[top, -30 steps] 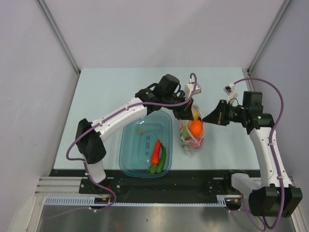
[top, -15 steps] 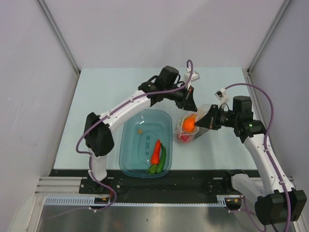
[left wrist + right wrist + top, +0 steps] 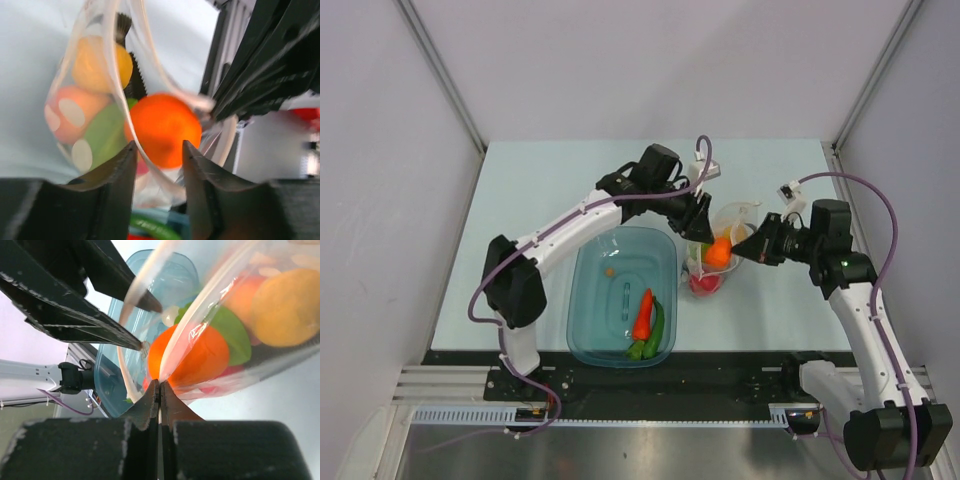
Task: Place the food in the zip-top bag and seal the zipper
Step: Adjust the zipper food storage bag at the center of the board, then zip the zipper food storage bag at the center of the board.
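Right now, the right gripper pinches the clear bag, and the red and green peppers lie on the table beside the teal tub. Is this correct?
One thing is wrong: the red pepper and green pepper lie inside the teal tub, not beside it, as the top view shows. The right gripper does pinch the bag.

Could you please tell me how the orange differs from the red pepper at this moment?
The orange is round, while the red pepper is long and tapered. The orange is already inside the clear zip-top bag, whereas the red pepper lies in the teal tub beside a green pepper. The orange sits among other pieces in the bag; the red pepper has one neighbour. Both are toy food pieces.
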Tool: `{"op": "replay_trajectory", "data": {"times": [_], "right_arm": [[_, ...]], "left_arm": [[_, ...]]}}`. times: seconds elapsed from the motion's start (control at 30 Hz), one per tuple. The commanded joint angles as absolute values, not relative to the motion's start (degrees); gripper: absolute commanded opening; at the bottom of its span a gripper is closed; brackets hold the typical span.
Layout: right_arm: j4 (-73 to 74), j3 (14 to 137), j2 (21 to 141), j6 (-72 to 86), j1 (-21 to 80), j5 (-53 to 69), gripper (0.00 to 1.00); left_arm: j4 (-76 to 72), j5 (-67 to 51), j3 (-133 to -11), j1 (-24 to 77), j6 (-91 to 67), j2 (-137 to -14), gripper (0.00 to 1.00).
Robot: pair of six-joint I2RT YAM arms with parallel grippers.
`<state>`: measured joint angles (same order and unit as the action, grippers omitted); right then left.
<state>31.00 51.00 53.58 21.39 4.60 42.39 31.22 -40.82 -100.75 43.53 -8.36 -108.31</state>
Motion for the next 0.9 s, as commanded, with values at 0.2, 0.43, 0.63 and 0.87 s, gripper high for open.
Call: {"op": "replay_trajectory", "data": {"times": [0.2, 0.43, 0.63, 0.87], "right_arm": [[32.6, 51.7, 52.2, 19.2, 4.1, 42.8, 0.0], [32.1, 51.8, 51.8, 20.8, 3.4, 46.5, 0.0], [31.8, 51.2, 51.6, 22.0, 3.5, 47.1, 0.0], [33.3, 50.5, 51.2, 20.7, 3.4, 46.1, 0.0]], "left_arm": [[33.9, -36.0, -94.5, 44.1, 5.1, -98.4, 0.6], [32.5, -33.4, -95.0, 48.4, 7.1, -100.2, 0.62], [29.1, -23.1, -96.9, 51.2, 2.7, -104.7, 0.4], [32.2, -19.9, -97.8, 51.1, 1.4, -107.8, 0.2]]}}
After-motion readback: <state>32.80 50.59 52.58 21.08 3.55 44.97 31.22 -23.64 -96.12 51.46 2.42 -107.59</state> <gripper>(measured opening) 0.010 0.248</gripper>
